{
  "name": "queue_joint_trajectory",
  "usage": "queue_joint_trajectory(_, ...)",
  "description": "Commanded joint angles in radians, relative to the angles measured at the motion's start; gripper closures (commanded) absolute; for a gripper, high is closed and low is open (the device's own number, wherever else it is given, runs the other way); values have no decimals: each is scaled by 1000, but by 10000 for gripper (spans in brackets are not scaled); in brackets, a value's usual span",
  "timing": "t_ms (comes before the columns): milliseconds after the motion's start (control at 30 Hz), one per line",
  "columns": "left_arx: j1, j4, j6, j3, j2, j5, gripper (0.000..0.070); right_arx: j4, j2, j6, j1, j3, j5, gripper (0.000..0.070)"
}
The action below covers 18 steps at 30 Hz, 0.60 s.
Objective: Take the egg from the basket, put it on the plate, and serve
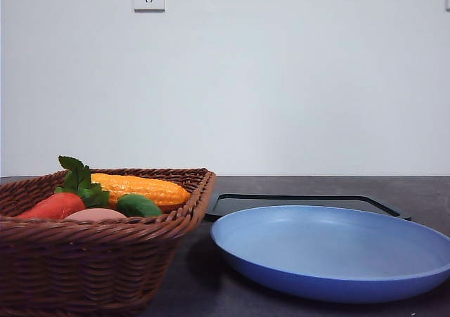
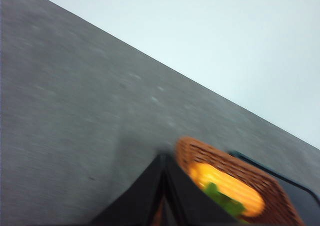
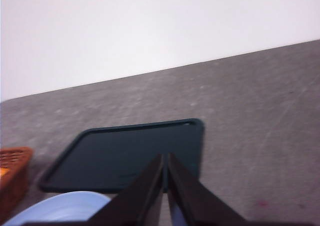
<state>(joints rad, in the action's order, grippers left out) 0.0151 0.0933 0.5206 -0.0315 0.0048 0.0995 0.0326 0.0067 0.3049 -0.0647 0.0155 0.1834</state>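
The egg, pinkish-brown, lies low in the brown wicker basket at the front left, mostly hidden by the rim. To the right sits the light blue plate, with nothing on it. In the blurred left wrist view my left gripper is shut and holds nothing. It hangs over the dark table, and the basket is just beyond its tips. My right gripper is also shut on nothing. It hovers near the plate's edge, with the basket's corner off to one side.
In the basket lie a red-orange carrot with green leaves, a yellow corn cob and a small green vegetable. A flat black tray lies behind the plate. Behind the table stands a white wall.
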Motion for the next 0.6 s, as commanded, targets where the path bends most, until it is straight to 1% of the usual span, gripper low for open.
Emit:
queue_joint_trajectory(0, -2, -11, 23, 13, -2, 37, 700, -8, -3, 56, -1, 7, 12, 700)
queue_joint_trajectory(67, -2, -10, 23, -3, -1, 70, 700, -1, -3, 63, -1, 21, 10, 700)
queue_joint_trajectory(133, -2, -4, 23, -30, 3, 81, 700, 26, -2, 63, -1, 47, -8, 700)
queue_joint_trajectory(333, -2, 58, 15, -150, 69, 85, 700, 201, 43, 55, 0, 184, -113, 700)
queue_joint_trajectory(400, -2, 76, 10, -192, 113, 87, 700, 244, 80, 47, 0, 236, -116, 700)
queue_joint_trajectory(567, -2, 129, -14, -306, 266, 154, 700, 355, 196, 33, 0, 365, -112, 700)
